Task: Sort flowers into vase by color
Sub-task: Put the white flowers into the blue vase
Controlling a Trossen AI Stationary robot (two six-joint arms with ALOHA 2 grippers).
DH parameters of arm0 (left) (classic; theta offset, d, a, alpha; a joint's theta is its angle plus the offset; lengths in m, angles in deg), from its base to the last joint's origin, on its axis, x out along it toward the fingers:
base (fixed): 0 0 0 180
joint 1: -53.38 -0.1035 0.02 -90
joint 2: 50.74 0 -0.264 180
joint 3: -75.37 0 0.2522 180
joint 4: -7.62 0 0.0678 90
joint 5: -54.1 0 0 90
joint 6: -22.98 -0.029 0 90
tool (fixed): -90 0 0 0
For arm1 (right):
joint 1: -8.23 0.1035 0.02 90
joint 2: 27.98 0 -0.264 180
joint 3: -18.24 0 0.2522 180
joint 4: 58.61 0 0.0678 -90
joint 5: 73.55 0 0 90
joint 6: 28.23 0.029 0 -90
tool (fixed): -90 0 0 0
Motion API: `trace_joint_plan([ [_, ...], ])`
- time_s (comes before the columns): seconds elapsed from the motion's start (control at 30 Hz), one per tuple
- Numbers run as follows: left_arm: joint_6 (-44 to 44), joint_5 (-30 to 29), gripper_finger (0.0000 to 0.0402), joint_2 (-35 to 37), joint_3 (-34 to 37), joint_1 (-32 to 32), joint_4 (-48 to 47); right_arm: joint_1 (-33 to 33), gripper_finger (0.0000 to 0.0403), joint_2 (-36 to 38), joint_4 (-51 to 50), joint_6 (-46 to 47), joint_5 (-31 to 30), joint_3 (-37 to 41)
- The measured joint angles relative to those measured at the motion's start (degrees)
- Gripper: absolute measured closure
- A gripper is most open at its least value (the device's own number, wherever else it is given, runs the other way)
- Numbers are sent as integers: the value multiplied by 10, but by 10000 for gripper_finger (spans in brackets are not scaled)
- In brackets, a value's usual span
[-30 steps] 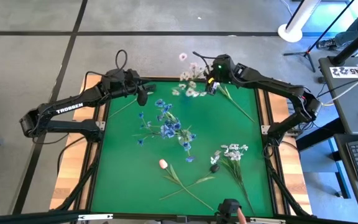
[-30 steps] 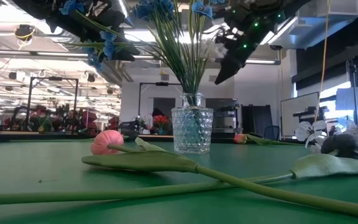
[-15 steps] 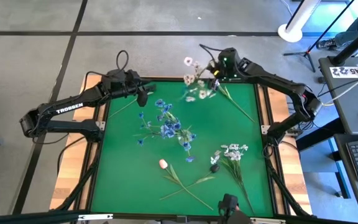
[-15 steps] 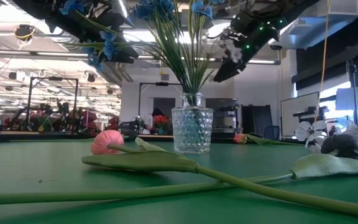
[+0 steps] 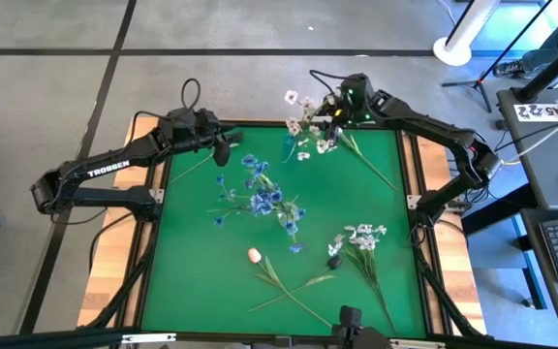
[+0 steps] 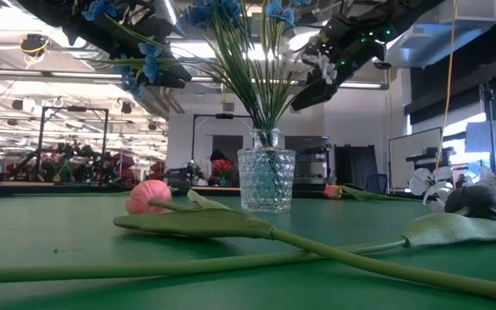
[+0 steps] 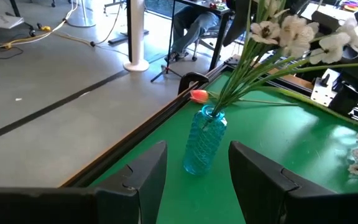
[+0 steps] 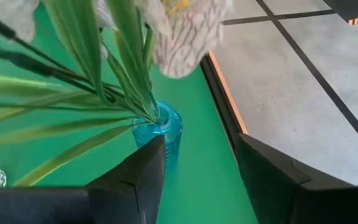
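White blossoms (image 5: 303,131) stand with their stems in a blue glass vase (image 8: 160,130) near the far edge. Blue blossoms (image 5: 260,194) fill a clear vase (image 6: 265,181) at mid-table. A pink tulip (image 5: 253,255), a white spray (image 5: 361,237) and a dark bud (image 5: 334,262) lie flat near the near edge. A peach tulip (image 7: 197,96) lies right of the blue vase. My right gripper (image 8: 197,149) is open, above and just right of the white blossoms (image 8: 185,31). My left gripper (image 7: 196,155) is open, hovering left of the blue vase (image 7: 205,140).
The peach tulip's long stem (image 5: 368,163) runs along the table's far right part. The table's raised dark rim (image 7: 166,115) passes close behind the blue vase. Bare green surface (image 5: 192,262) lies at the near left. People and furniture show beyond the far edge.
My right gripper has narrowed its opening and has turned. The white blossoms have swayed a little toward the near edge and stay in the blue vase.
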Motion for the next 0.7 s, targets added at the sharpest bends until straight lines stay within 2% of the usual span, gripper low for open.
trace_joint_plan([
  [0.2,0,0,233,0,0,0,0,0,194,0,1,-2,-8,0],
  [0.53,0,0,233,0,0,0,0,15,97,-24,13,-23,-145,0],
  [0.7,0,0,233,0,0,0,-5,15,55,-26,7,-35,-155,0],
])
